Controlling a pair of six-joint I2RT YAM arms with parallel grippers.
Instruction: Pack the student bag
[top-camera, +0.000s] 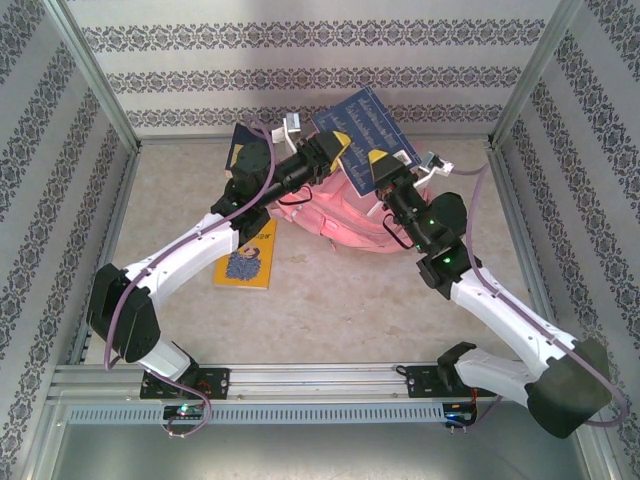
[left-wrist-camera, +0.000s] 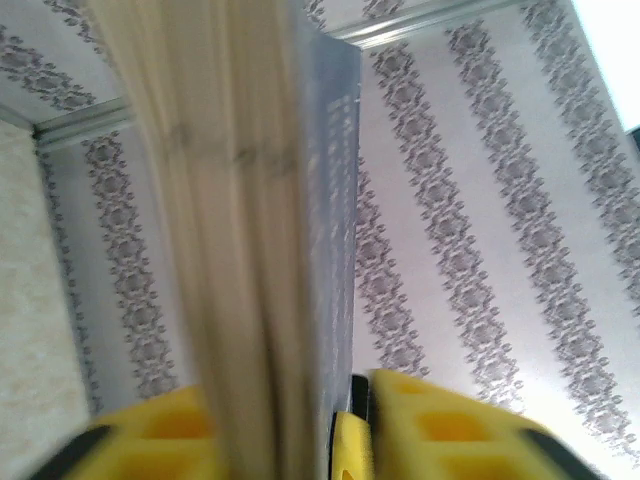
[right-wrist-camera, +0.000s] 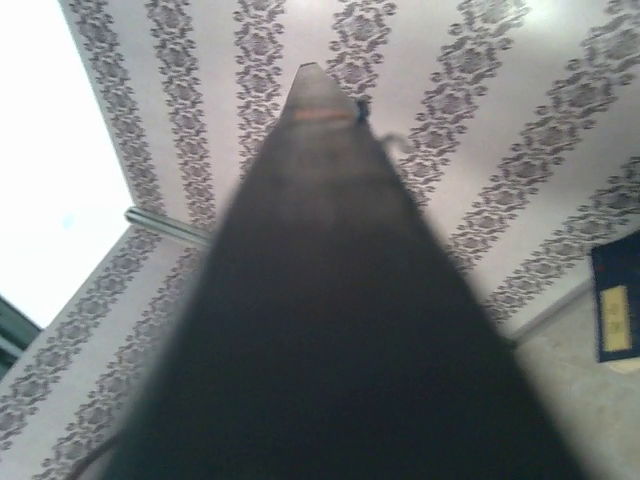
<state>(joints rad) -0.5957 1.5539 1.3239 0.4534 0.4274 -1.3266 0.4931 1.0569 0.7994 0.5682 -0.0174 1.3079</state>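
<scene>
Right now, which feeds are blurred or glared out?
Top external: sharp, evenly lit; the blue book and student bag read clearly. Left wrist: the book's page edge is close and smeared between the yellow fingers. Right wrist: a dark out-of-focus shape blocks the centre, and the left edge is blown out white.

A beige speckled tabletop (top-camera: 330, 300) is enclosed by walls papered in white with grey ornamental stripes (top-camera: 320, 60), and aluminium frame posts (top-camera: 95, 75) are set at the corners. A perforated metal rail (top-camera: 320, 412) is run along the near edge. A yellow book (top-camera: 243, 265) is laid flat on the left of the table. A blue book (top-camera: 372, 122) is seen raised and tilted near the far wall; its blue cover (left-wrist-camera: 335, 200) and blurred page edges are shown close in the left wrist view. A dark blue flat item with a yellow label (right-wrist-camera: 615, 300) is seen at the right edge of the right wrist view.
</scene>
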